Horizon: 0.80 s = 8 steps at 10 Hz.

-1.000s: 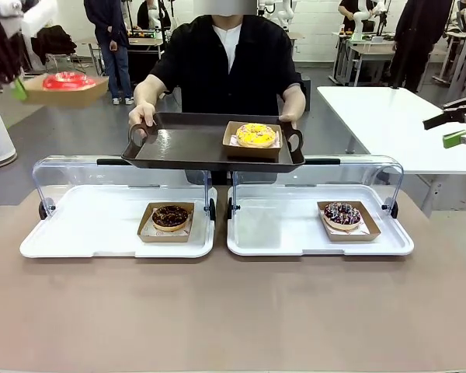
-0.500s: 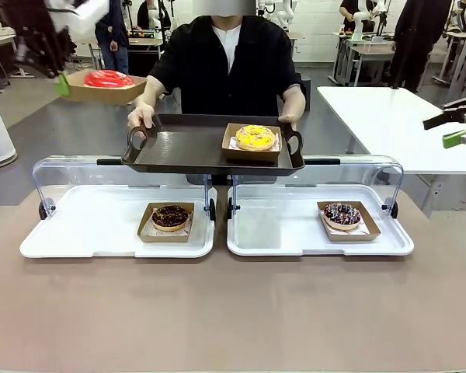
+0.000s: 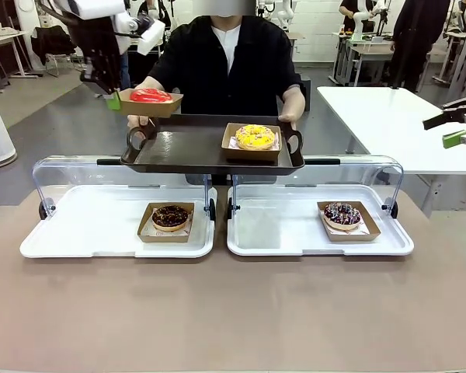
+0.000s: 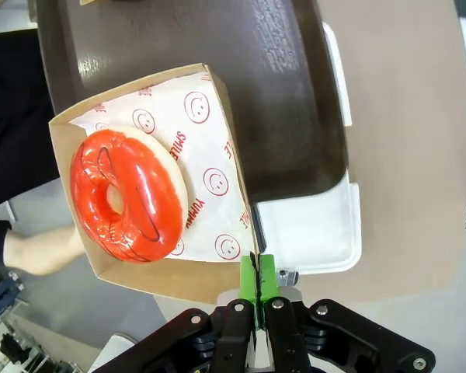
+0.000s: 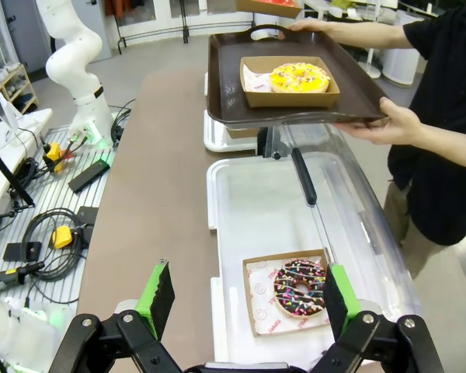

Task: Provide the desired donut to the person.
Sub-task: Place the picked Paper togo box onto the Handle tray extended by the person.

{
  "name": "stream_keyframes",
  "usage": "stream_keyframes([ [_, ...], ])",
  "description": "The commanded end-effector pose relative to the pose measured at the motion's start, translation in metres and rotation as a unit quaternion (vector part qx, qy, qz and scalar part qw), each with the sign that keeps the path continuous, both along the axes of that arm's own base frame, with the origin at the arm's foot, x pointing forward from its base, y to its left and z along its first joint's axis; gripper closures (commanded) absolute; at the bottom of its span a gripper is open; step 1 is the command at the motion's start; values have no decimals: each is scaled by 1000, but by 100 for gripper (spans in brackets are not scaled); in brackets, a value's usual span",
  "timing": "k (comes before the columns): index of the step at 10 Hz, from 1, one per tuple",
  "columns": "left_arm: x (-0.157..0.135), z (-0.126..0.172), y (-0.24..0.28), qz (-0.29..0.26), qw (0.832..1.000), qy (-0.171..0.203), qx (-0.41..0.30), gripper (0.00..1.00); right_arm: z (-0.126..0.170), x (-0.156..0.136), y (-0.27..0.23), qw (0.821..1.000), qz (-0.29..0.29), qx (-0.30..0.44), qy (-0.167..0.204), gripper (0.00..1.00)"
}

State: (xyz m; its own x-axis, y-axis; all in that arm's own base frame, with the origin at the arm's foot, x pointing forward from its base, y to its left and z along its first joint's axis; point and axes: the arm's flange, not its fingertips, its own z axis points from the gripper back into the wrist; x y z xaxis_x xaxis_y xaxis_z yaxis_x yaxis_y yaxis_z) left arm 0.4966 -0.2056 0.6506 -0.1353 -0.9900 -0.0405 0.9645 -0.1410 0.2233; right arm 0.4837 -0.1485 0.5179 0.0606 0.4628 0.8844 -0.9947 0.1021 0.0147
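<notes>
A red-glazed donut lies in a cardboard box lined with printed paper. My left gripper is shut on the box's edge and holds it over the left end of the dark serving tray. In the left wrist view the green pads pinch the box wall beside the red donut, with the dark tray below. The person holds that tray by both handles; a yellow donut sits on it. My right gripper hangs open at the far right, holding nothing.
Two white display trays with raised clear lids stand below; the left holds a chocolate donut, the right a sprinkled donut. That sprinkled donut lies to the left of my right gripper. A white table stands at the back right.
My left gripper has carried the boxed red donut from the far left rightward and down, to the left end of the person's tray. The right arm and the tray have stayed still.
</notes>
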Motion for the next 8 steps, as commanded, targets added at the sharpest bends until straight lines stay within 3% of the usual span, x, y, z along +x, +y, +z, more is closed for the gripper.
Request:
stream_keyframes([
  [1, 23, -4, -14, 11, 1000, 17, -19, 99, -1, 1, 0, 1000, -3, -1, 1, 0],
  [8, 70, -30, -22, -7, 995, 89, -45, 99, -1, 1, 0, 1000, -3, -1, 1, 0],
])
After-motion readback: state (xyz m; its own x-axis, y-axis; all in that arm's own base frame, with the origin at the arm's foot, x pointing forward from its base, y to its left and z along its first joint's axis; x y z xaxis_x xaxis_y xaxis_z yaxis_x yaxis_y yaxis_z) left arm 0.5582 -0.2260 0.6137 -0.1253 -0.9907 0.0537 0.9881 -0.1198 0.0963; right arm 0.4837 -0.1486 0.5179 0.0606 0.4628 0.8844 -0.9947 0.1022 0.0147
